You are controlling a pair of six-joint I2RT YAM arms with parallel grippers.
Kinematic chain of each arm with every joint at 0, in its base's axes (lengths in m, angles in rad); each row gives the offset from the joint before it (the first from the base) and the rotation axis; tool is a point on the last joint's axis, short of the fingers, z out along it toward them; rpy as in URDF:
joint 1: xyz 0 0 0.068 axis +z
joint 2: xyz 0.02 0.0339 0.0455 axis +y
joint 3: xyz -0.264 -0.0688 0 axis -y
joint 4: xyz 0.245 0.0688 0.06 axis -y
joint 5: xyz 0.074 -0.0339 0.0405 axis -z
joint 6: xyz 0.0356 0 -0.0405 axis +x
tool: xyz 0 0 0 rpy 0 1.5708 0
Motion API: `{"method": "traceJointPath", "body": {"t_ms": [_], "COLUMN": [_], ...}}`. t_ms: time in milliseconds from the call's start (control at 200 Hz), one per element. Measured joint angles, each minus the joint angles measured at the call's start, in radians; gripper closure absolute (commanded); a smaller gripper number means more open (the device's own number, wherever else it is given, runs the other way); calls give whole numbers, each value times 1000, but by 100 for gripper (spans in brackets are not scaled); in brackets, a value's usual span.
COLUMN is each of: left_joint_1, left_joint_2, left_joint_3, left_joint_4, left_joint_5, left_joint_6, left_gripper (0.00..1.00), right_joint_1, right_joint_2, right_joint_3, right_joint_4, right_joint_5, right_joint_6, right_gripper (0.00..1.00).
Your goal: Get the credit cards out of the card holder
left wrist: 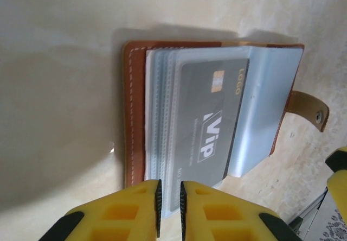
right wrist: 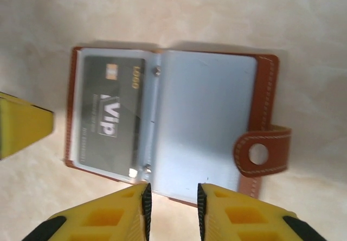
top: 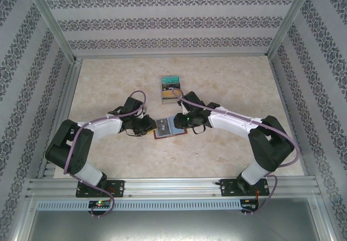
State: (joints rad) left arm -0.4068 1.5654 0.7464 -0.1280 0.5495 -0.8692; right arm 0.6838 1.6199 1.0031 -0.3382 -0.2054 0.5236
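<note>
The brown leather card holder [top: 164, 127] lies open on the table between both grippers. Its blue-grey sleeve pages [right wrist: 206, 116] are spread and its snap tab [right wrist: 263, 151] points outward. A dark grey "Vip" credit card [left wrist: 209, 116] sits inside a clear sleeve, also seen as the card [right wrist: 108, 116] on the left-hand page. My left gripper [left wrist: 169, 189] hovers over the sleeves' near edge, its jaws a narrow gap apart with nothing pinched. My right gripper [right wrist: 173, 192] is open over the near edge of the empty blue page.
A small stepped stack with a teal top [top: 171, 87] rests farther back on the table. Patterned walls and aluminium rails enclose the beige tabletop [top: 108, 89]. The other arm's yellow finger [right wrist: 21, 127] shows beside the holder.
</note>
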Motion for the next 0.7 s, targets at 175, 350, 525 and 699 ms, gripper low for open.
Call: {"method": "traceJointPath", "body": {"t_ms": [175, 350, 525, 699], "left_joint_1": [-11, -16, -18, -19], "left_joint_2": [36, 63, 76, 86], "left_joint_3": [27, 32, 32, 40], "left_joint_4": [17, 18, 18, 7], "left_joint_5": [7, 8, 6, 3], "left_joint_6": [0, 0, 0, 1], "left_gripper": [82, 82, 83, 85], "right_joint_1": [6, 8, 5, -9], "right_joint_2": [82, 148, 192, 214], "right_joint_3": [50, 57, 58, 58], "right_joint_4": [34, 57, 85, 100], "right_joint_5": [-79, -144, -198, -225], "right_joint_6": [26, 52, 82, 106], "right_gripper": [72, 74, 76, 76]}}
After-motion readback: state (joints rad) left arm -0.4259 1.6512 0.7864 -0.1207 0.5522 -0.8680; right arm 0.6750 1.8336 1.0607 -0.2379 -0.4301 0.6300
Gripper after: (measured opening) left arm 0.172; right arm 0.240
